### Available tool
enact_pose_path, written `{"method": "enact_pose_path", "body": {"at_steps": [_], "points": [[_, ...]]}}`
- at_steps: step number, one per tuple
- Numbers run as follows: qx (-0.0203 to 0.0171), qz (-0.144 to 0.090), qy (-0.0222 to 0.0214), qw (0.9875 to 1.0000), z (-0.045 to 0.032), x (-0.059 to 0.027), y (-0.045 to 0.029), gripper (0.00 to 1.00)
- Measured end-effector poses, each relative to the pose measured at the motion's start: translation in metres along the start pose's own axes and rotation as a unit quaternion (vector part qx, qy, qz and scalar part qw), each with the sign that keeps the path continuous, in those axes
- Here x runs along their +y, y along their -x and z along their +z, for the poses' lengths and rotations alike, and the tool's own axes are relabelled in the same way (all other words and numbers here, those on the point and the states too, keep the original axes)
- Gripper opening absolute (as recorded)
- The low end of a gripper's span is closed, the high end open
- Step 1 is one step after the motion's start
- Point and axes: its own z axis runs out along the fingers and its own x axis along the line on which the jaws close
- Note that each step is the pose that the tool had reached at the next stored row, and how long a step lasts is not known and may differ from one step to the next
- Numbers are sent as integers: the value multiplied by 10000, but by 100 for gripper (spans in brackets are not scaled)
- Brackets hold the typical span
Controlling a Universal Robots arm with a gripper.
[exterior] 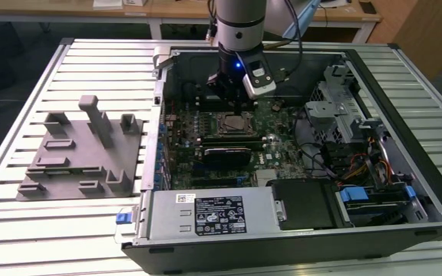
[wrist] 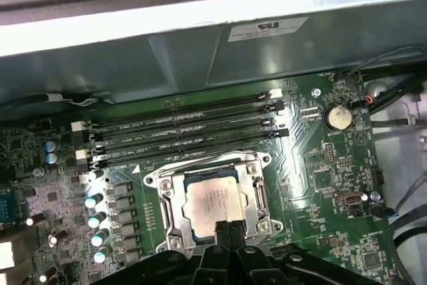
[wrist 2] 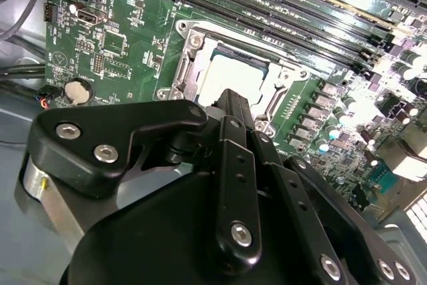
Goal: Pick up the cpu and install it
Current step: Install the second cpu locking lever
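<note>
Cpu seated in socket; gripper closed, empty, just above it.

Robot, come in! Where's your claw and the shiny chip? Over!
Gripper shut, just above the socket. Cpu sits in the socket, not held. Nothing blocking.

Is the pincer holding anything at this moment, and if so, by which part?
Nothing is held. The cpu lies in its socket, and the pincer sits shut at the chip's edge.

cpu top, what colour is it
Shiny silver-grey; the cpu sits in its metal-framed socket. It shows best in the first wrist view.
</note>
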Motion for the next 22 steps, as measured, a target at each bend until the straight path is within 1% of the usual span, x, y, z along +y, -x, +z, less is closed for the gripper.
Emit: {"method": "enact_pose_path", "body": {"at_steps": [8, 15, 22], "points": [[0, 0, 0, 10000, -92, 4, 7, 11], [1, -1, -1, 10000, -99, -1, 9, 11], [0, 0, 1, 10000, -99, -58, 20, 11]]}}
